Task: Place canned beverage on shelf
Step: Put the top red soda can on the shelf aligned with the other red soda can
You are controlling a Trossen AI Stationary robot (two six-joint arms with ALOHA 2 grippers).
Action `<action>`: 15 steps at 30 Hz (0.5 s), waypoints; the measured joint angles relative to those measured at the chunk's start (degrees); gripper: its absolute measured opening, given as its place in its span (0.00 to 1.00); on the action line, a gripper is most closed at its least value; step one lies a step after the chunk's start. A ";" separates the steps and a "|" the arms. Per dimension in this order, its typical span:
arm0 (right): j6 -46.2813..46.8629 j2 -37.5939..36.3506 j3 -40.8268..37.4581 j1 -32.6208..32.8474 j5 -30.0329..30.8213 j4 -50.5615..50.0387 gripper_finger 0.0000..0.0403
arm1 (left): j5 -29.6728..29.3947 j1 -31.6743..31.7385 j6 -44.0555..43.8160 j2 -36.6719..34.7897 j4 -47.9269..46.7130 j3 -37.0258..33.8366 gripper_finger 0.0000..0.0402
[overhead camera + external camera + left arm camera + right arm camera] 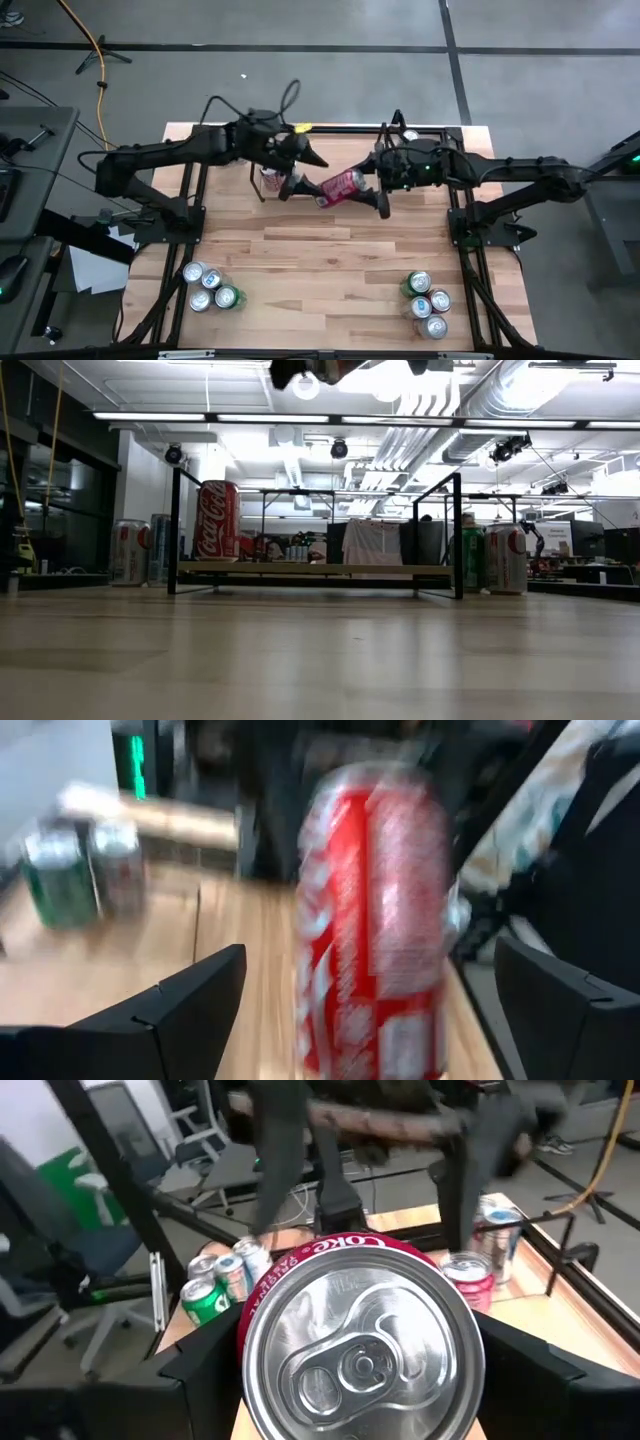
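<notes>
The tabletop (330, 260) is pale wood in planked strips with a soft satin sheen. The shelf (315, 569) has thin matt black metal rods and a light wood base. The red can (360, 1350) is glossy printed metal with a brushed silver lid.

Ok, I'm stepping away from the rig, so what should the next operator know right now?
Left gripper: open, beside the red can, over the shelf.
Right gripper: shut on the red can, held in the air on its side.
Done: one Coke can stands on the shelf.
Left: set the red can on the shelf; spare cans wait at the table's front corners.
</notes>
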 joint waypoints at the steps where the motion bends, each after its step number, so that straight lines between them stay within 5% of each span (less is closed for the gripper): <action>1: -0.38 0.18 0.00 0.18 -0.15 0.43 0.72 | 0.02 -0.12 0.33 0.75 -1.08 0.54 0.86; 15: -11.66 4.01 4.62 0.38 -0.86 -0.62 0.72 | 9.05 -0.73 -0.03 3.71 -0.86 1.45 0.86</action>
